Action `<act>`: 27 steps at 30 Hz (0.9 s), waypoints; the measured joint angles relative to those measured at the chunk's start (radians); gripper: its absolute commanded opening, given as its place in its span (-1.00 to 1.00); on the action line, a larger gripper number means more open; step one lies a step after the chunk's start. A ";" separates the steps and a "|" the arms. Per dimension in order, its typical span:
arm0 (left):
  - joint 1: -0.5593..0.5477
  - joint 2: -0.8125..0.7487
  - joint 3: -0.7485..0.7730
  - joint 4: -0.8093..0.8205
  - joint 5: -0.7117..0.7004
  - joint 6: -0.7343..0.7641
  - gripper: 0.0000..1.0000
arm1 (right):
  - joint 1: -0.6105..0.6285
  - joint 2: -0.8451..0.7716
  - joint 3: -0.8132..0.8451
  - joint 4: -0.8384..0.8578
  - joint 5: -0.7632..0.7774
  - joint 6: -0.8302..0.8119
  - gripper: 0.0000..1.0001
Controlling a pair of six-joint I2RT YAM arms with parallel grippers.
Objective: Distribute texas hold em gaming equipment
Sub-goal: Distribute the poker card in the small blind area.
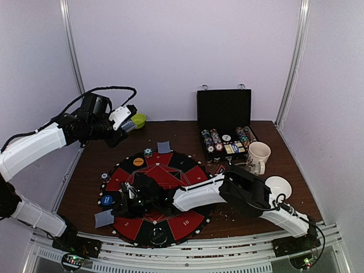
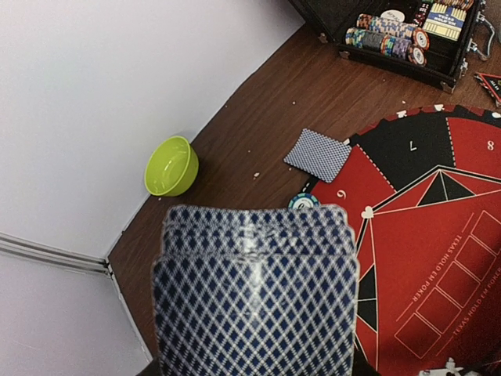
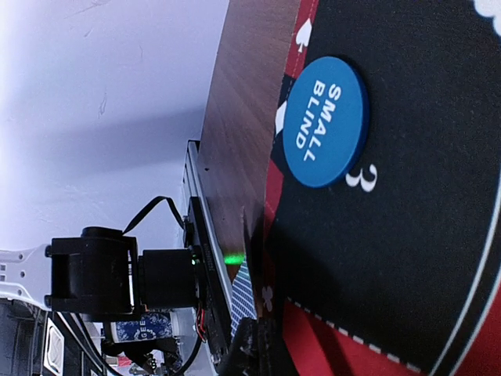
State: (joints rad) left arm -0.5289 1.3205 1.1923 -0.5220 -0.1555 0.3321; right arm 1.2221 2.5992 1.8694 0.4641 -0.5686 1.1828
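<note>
**A:** Where's the deck right now?

**B:** Raised over the table's far left corner. The left gripper (image 1: 125, 118) is clamped on the deck of cards (image 2: 254, 305). The backs fill its wrist view, the top few slipped into a slight fan, and the fingers are hidden behind them.

**A:** So they slide.

**B:** I'd judge so. They're light, thin, slick against each other, and they bend. Pinch the stack across its faces, because squeezing the edges would bow or spray it. One dealt card (image 2: 317, 154) lies flat on bare wood beside the mat (image 1: 165, 170), with a striped chip (image 2: 304, 202) near it.

**A:** And the other arm?

**B:** The right gripper (image 1: 124, 203) is low over the mat's left side, jaws together, close to the SMALL BLIND disc (image 3: 325, 121). A loose card (image 1: 104, 218) lies just off the mat there.

**A:** Is it holding that one?

**B:** Cannot tell. Its wrist view shows only a sliver of patterned back near the fingertips. A card lying flat offers no lip, so I'd tip a corner first. The disc looks rigid, so it should be easier to take by its rim
</note>
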 measured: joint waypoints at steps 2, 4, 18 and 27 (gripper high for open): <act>0.000 0.000 0.000 0.000 0.001 -0.002 -0.09 | 0.000 0.043 0.066 -0.011 -0.003 0.015 -1.00; 0.000 -0.001 0.000 0.000 0.001 -0.002 -0.09 | 0.000 0.070 0.114 -0.020 -0.009 0.029 -1.00; 0.000 -0.002 0.014 -0.001 0.001 0.002 -0.09 | -0.002 0.073 0.142 -0.103 -0.022 -0.002 -0.47; 0.000 0.000 0.020 -0.002 0.003 0.011 -0.09 | -0.020 -0.048 0.071 -0.246 0.015 -0.165 0.26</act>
State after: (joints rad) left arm -0.5285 1.3209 1.2125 -0.5243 -0.1524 0.3435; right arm 1.2018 2.5507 1.9404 0.2184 -0.5537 1.0176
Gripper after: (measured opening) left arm 0.456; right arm 0.580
